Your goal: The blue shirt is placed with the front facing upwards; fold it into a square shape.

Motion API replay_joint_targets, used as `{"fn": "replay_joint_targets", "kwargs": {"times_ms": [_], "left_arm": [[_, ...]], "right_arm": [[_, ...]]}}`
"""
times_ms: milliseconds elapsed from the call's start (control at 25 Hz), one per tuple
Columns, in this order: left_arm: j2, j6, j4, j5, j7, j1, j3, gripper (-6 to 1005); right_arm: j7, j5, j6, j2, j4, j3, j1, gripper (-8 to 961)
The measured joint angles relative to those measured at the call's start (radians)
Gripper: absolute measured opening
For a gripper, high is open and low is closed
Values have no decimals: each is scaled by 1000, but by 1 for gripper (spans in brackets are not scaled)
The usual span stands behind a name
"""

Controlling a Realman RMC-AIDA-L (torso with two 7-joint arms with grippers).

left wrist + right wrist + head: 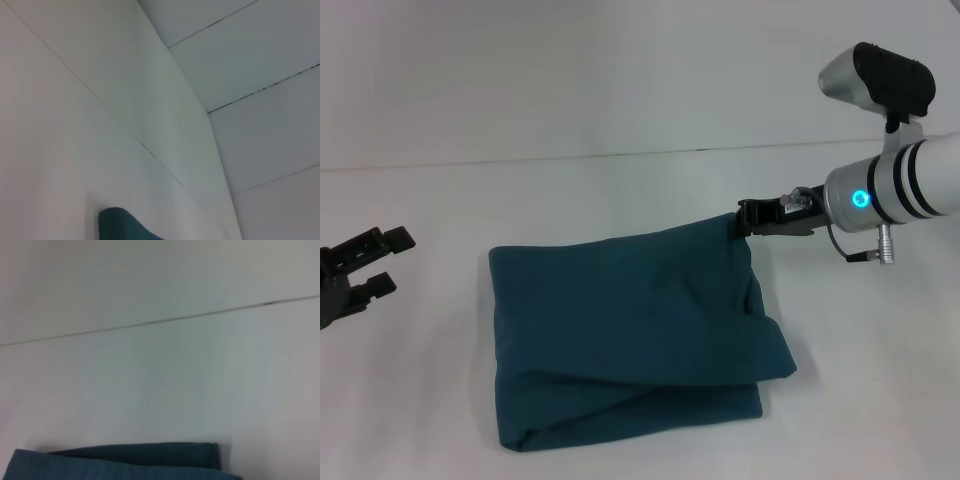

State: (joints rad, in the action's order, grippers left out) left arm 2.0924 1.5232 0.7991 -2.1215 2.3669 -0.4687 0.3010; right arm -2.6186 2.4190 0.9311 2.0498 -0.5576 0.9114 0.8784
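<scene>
The blue shirt point(630, 330) lies folded into a rough square on the white table, with its layered edges along the near and right sides. My right gripper point(748, 220) is at the shirt's far right corner and shut on that corner, which rises slightly toward it. My left gripper point(365, 265) hangs open above the table well to the left of the shirt and holds nothing. A small part of the blue shirt point(125, 227) shows in the left wrist view. The right wrist view shows a folded edge of the blue shirt point(125, 462).
The white table point(620, 190) stretches all around the shirt, and a thin seam line point(620, 155) crosses it behind the shirt. The right arm's silver wrist point(900, 190) with a lit blue ring hangs over the table's right side.
</scene>
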Motion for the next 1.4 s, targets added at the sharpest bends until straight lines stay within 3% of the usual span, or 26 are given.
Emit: {"fn": "replay_joint_targets", "kwargs": {"times_ms": [80,1080,1240,1400], "left_arm": [[0,0,0,0,0,-2,1,936],[0,0,-12,-6,-8,2,0,936],[0,2,-12,-5,-8,4,-2,937],[0,3,-12,-5,-8,5,-2,937]], "right_arm": [[0,0,1,1,-6,0,1,33],[8,-17,-52,5,-13,37,13,161],[-3,-17,-49,-14,-12,38,4,181],[-16,-17,-47,-56,-9,33,-9,289]]}}
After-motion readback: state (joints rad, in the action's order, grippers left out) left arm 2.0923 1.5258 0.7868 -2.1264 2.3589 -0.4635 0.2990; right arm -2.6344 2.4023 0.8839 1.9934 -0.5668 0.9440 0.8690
